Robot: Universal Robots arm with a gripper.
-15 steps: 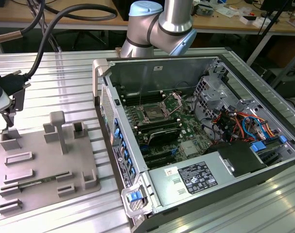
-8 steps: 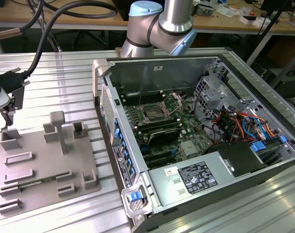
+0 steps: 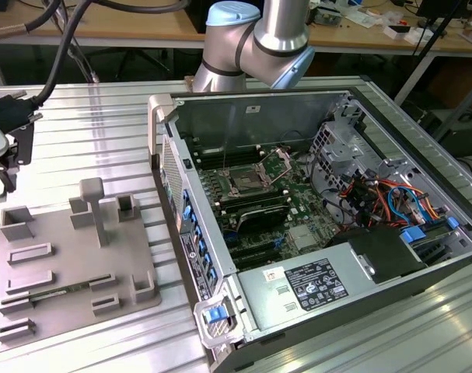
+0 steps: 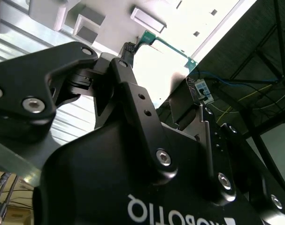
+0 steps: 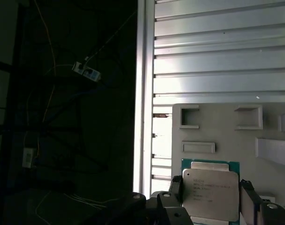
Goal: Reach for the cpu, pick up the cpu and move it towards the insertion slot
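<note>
Over the ribbed metal desk (image 5: 217,70), the end effector (image 5: 211,188) pinches the cpu (image 5: 210,197) by its edges — best carried level toward the insertion slot (image 3: 243,183).

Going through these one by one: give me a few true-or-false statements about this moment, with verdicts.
1. The computer case lies open, with its motherboard showing. True.
2. The cpu sits in the insertion slot. False: in the first wrist view it is at the gripper, with the grey tray behind it.
3. The grey tray lies to the exterior view's left of the computer case. True.
4. The table is smooth wood. False: it is ribbed metal.
</note>
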